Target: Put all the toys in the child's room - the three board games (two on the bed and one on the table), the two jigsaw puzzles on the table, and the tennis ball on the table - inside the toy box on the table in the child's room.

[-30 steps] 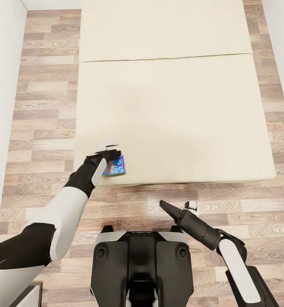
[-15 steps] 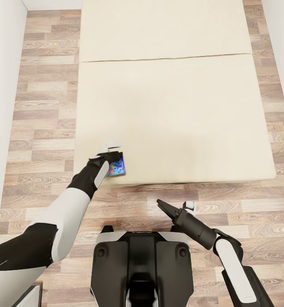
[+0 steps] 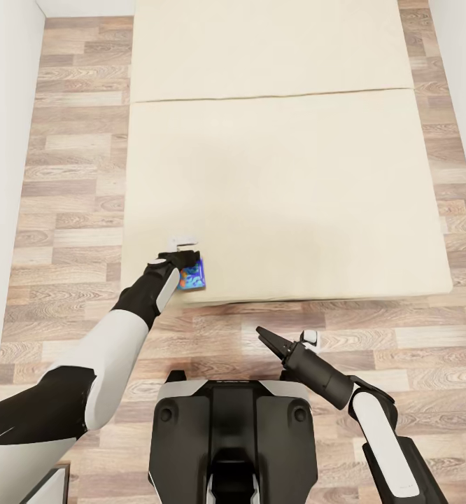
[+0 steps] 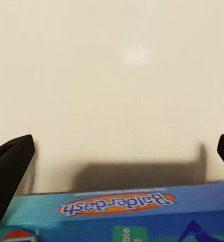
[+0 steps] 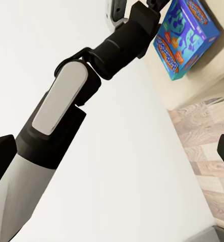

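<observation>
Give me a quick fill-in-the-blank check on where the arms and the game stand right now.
1. The blue board game lies on the ____ near its front corner.
2. The ____ gripper is at the board game.
3. The right gripper hangs over the wood-plank ____.
4. The box's printed title reads ____.

Missing words: bed; left; floor; Balderdash

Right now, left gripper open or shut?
Open: in the left wrist view its fingers stand wide apart, straddling the blue board game.

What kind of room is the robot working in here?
Most likely a bedroom: a large plain beige mattress fills the middle, on a wood-plank floor with white walls at the sides. A blue Balderdash board game on the bed suggests a child's room.
</observation>
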